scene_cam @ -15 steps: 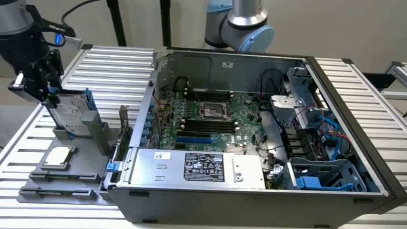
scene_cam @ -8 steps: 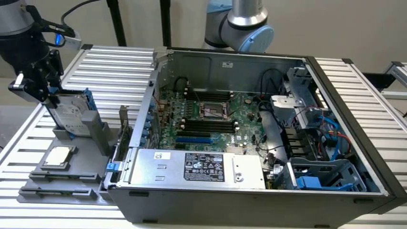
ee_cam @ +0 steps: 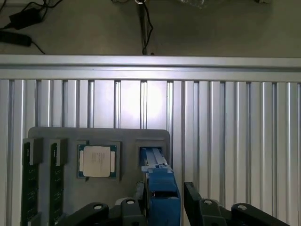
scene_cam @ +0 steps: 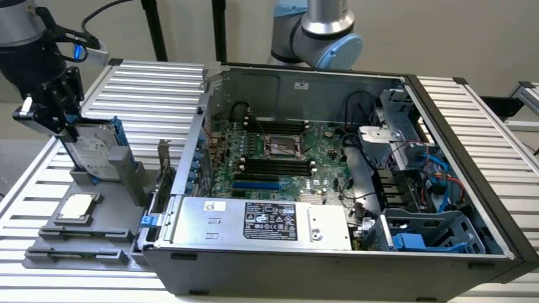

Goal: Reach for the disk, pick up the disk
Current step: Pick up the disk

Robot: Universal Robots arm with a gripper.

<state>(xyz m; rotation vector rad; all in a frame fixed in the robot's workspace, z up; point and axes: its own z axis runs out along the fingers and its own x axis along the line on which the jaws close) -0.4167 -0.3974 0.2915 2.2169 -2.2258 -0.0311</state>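
If the wide-spread gripper point(ee_cam: 164, 194) closes off-centre, 1 finger could meet the disk point(ee_cam: 157, 165) first, tilt it in its slot of the grey holder point(ee_cam: 70, 136) and leave a crooked hold. The disk stands on edge in that slot, its blue upper edge between the 2 fingers point(ee_cam: 191, 195); a square chip point(ee_cam: 97, 161) lies in the neighbouring recess.

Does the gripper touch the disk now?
Cannot tell. In the wrist view the gripper straddles the disk; one side shows a gap, the other is unclear.
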